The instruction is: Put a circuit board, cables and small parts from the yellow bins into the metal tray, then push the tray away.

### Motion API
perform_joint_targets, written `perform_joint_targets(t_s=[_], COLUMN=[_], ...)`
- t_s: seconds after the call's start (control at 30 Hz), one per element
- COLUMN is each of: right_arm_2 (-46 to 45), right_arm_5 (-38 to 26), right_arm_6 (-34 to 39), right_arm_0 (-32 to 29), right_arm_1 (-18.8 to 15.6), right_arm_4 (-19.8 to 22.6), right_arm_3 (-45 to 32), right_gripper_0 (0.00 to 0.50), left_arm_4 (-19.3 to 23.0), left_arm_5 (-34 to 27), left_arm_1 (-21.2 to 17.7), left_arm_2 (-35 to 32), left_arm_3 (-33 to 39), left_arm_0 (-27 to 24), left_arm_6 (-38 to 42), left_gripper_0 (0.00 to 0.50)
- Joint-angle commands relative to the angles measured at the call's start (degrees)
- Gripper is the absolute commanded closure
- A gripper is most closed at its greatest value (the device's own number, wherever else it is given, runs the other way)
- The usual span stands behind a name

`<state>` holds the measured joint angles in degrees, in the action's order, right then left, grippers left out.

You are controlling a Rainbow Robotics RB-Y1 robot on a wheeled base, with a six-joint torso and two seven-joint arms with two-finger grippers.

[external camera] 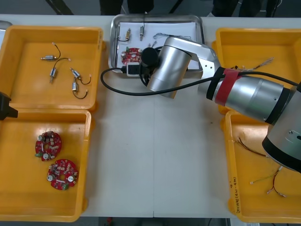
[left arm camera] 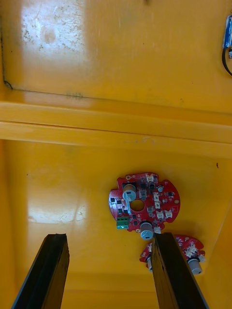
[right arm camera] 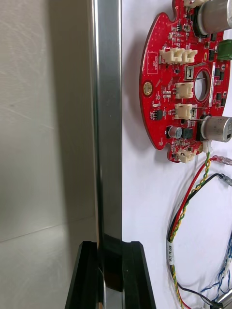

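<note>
Right arm stretched across the light surface (external camera: 155, 155) to the far middle. Right end effector (right arm camera: 110, 247) is clenched on the rim of the shiny metal tray (external camera: 113, 44), near the middle of its near side. One black finger sits outside the wall, the other inside on the white lining.

Inside the tray, a round red circuit board (right arm camera: 179, 87) lies flat just beside the gripped wall. A twisted yellow-and-green cable (right arm camera: 191, 198) trails from it, with a blue-and-white cable (right arm camera: 223, 280) close by. Two small metal parts (external camera: 128, 34) lie towards the far rim.

Left end effector (left arm camera: 108, 236) is released, fingers wide apart, at the left edge over the near-left yellow plastic bin (external camera: 89, 141). Two more red boards (external camera: 48, 145) lie in that bin.
</note>
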<state>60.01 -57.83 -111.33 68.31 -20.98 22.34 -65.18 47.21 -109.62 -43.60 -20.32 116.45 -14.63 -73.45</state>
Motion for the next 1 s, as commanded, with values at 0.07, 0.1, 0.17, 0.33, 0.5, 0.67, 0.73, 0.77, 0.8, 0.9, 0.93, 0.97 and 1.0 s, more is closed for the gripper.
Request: perform_joint_targets(t_s=[0.07, 0.1, 0.17, 0.33, 0.5, 0.67, 0.73, 0.77, 0.8, 0.9, 0.93, 0.97, 1.0], right_arm_2=[0.1, 0.1, 0.1, -0.9, -5.2, -11.8, -14.0, -14.7, -16.2, -20.0, -21.6, -22.4, -24.2], right_arm_5=[2.0, 2.1, 2.1, 1.5, -4.2, -15.0, -18.5, -19.6, -22.1, -28.9, -31.6, -33.0, -35.6], right_arm_6=[-1.7, -1.7, -1.7, -1.8, -2.8, -2.0, -1.7, -1.5, -1.2, -0.5, 0.0, 0.2, 1.7], right_arm_0=[3.8, 3.9, 3.8, 3.9, 3.8, 2.5, 1.6, 1.1, 0.2, -1.6, -2.3, -2.7, -3.9], right_arm_1=[1.8, 1.9, 1.8, 1.9, 1.8, 2.3, 2.3, 2.2, 2.3, 2.2, 2.2, 2.2, 2.2], right_arm_4=[0.2, 0.2, 0.1, 0.7, 4.6, 8.8, 9.3, 9.4, 9.6, 9.7, 9.7, 9.6, 9.6], right_arm_3=[1.8, 1.9, 2.0, 1.9, -0.4, -6.3, -9.0, -9.9, -11.9, -16.5, -18.4, -19.4, -21.5], right_gripper_0=[0.453, 0.421, 0.260, 0.000, 0.000, 0.000, 0.000, 0.000, 0.000, 0.000, 0.000, 0.000, 0.000], left_arm_4=[0.2, 0.2, 0.2, 0.2, 0.2, 0.2, 0.2, 0.2, 0.2, 0.2, 0.2, 0.2, 0.2], left_arm_5=[-0.4, -0.4, -0.4, -0.4, -0.4, -0.4, -0.4, -0.4, -0.4, -0.4, -0.4, -0.4, -0.4], left_arm_1=[0.4, 0.4, 0.4, 0.4, 0.4, 0.4, 0.4, 0.4, 0.4, 0.4, 0.4, 0.4, 0.4], left_arm_2=[-1.4, -1.4, -1.4, -1.4, -1.4, -1.4, -1.4, -1.4, -1.4, -1.4, -1.4, -1.4, -1.4], left_arm_3=[0.3, 0.3, 0.3, 0.3, 0.3, 0.3, 0.3, 0.3, 0.3, 0.3, 0.3, 0.3, 0.3], left_arm_0=[1.0, 1.0, 1.0, 1.0, 1.0, 1.0, 1.0, 1.0, 1.0, 1.0, 1.0, 1.0, 1.0], left_arm_6=[-5.0, -5.0, -5.0, -5.0, -5.0, -5.0, -5.0, -5.0, -5.0, -5.0, -5.0, -5.0, -5.0], left_gripper_0=[0.000, 0.000, 0.000, 0.000, 0.000, 0.000, 0.000, 0.000, 0.000, 0.000, 0.000, 0.000, 0.000])
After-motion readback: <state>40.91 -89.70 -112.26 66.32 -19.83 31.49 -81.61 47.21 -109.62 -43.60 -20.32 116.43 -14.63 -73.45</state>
